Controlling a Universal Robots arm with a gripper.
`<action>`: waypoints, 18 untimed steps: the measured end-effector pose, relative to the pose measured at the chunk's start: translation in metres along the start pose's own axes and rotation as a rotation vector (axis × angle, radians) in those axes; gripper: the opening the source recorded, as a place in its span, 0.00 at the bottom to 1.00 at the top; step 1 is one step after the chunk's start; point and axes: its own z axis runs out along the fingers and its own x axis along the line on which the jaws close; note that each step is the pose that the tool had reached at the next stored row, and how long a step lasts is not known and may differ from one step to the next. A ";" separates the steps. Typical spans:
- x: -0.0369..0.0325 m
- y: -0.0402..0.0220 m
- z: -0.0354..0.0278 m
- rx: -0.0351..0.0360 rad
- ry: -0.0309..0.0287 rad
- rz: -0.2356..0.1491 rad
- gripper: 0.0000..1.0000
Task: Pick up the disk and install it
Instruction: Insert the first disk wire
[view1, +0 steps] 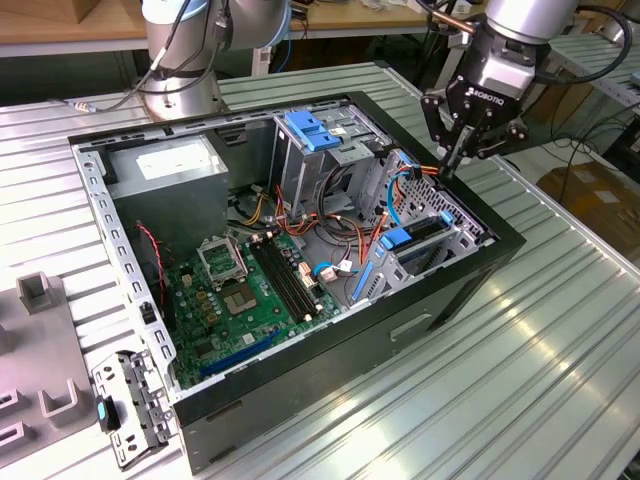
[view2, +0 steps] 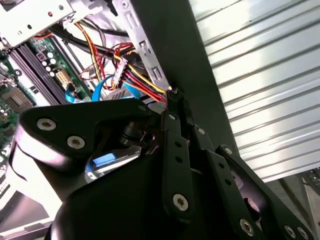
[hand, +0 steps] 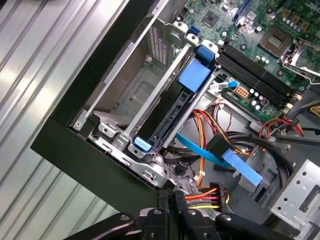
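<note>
Your gripper (view1: 447, 165) hangs at the upper right of the exterior view, fingers closed on a cable, tips just above the case (view1: 470, 275) edge by the cable bundle (hand: 207, 195). The disk (hand: 175, 110) sits on edge in the drive bay (hand: 125, 95), centre of the first wrist view. It looks stiff, fairly heavy and shock-sensitive; hold it by the blue carrier frame, not the label face.

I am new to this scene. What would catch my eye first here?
First the open computer case on the ribbed metal table, its green motherboard exposed. Then the black pincer, its fingers shut on a cable, reaching down at the case's edge toward the exterior view's right, by the coloured cables. The disk with blue carrier sits in its bay.
</note>
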 end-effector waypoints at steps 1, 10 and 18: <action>-0.0003 0.0005 0.0001 -0.0005 -0.0002 0.016 0.17; -0.0008 0.0010 0.0006 -0.0059 -0.0033 0.165 0.17; -0.0014 0.0021 0.0004 -0.0063 -0.0032 0.171 0.17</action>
